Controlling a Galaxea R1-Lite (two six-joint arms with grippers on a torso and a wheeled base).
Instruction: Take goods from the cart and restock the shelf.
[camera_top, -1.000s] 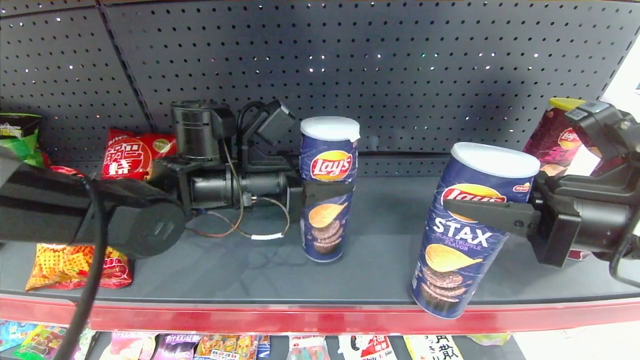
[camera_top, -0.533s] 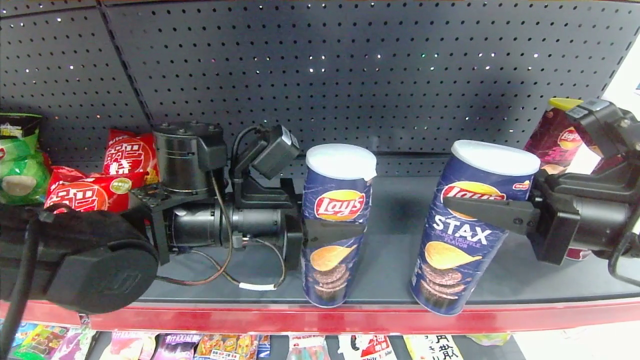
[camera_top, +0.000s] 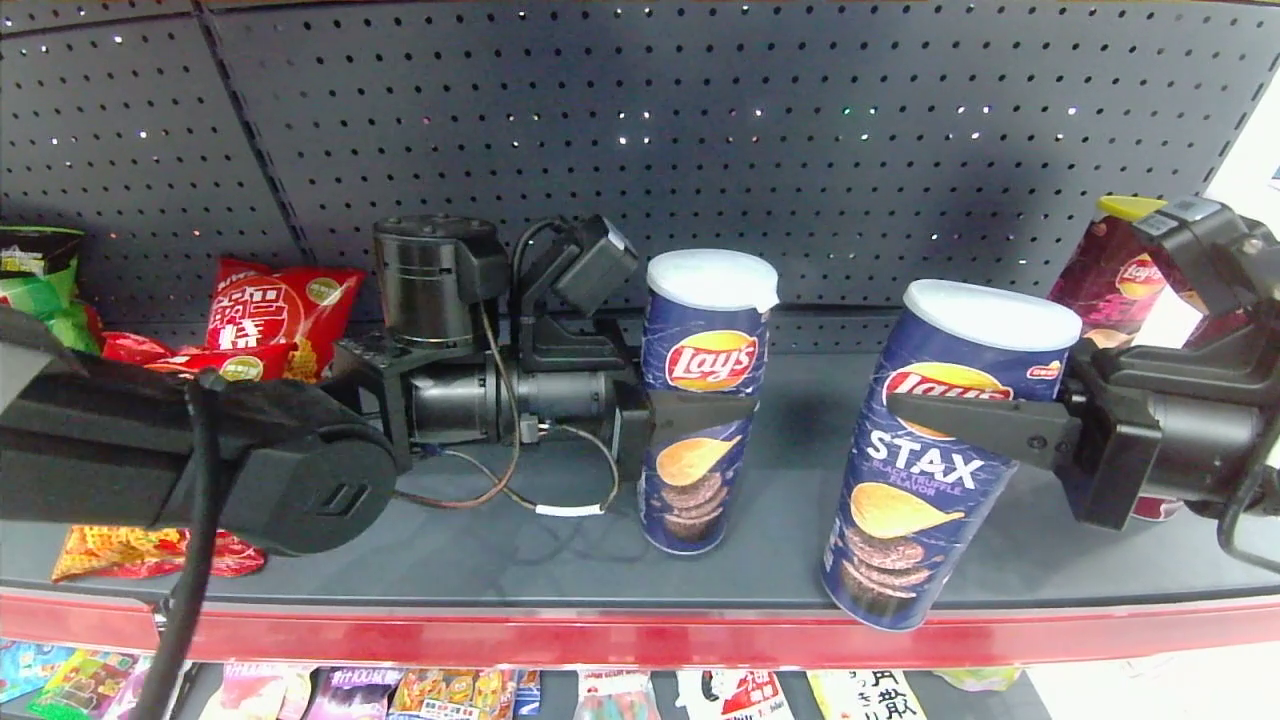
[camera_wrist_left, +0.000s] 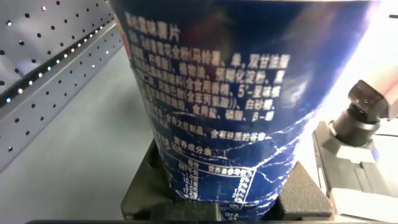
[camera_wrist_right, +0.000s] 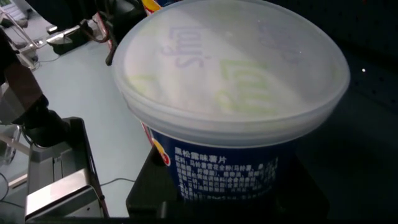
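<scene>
- Lowest and closest, small bright snack packs sit in a row under the red edge of the shelf
- The right blue can is at the very front of the shelf, on the right. It leans, with its white lid tipped toward the right, and its bottom shows in front of the red edge
- The right gripper squeezes this can from the side, just below the lid. One black finger lies flat across the front of the can
- An orange bag lies near the front on the far left. The left arm covers part of it
- The left blue can is farther back, near the middle of the shelf, and it is straight up. I cannot tell if its bottom touches the shelf
- The left gripper is clamped around the middle of this can from the left side
- The two blue cans do not touch, and grey shelf floor shows between them
- A thin wire hangs from the left arm down to the shelf
- Red bags and a green bag sit behind the left arm, which hides parts of them
- A dark red can with a yellow lid stands at the back right, partly hidden by the right arm
- Behind it all is the dark back wall, full of small holes
</scene>
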